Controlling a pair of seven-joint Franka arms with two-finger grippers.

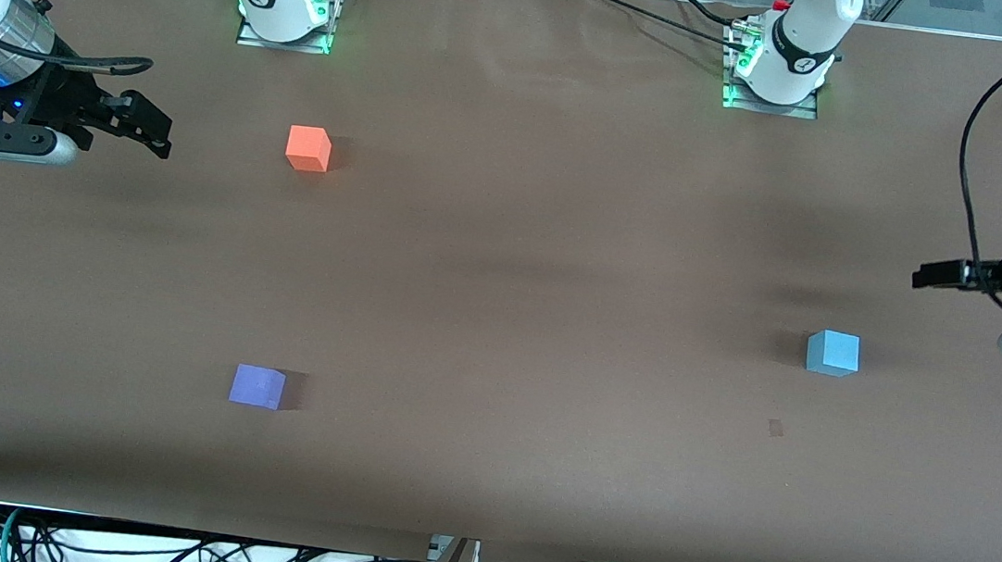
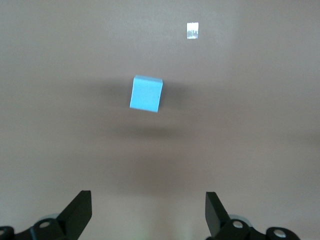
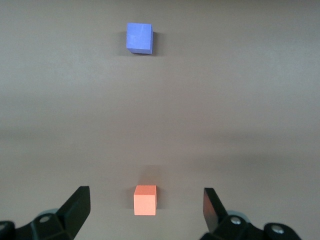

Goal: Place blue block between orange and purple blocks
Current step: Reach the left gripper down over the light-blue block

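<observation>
Front view: the blue block (image 1: 832, 353) sits untouched toward the left arm's end of the table, well apart from the orange block (image 1: 308, 148) and the purple block (image 1: 257, 386), which lies nearer the camera. The left gripper (image 1: 923, 274) hovers at that end, the right gripper (image 1: 164, 134) waits at the other.

Left wrist view: jaws spread wide, empty, blue block (image 2: 146, 93) on the table ahead; the pick looks not yet begun, so next comes a descent astride it.

Right wrist view: jaws wide, holding nothing, orange block (image 3: 145, 199) and purple block (image 3: 139, 37) apart
</observation>
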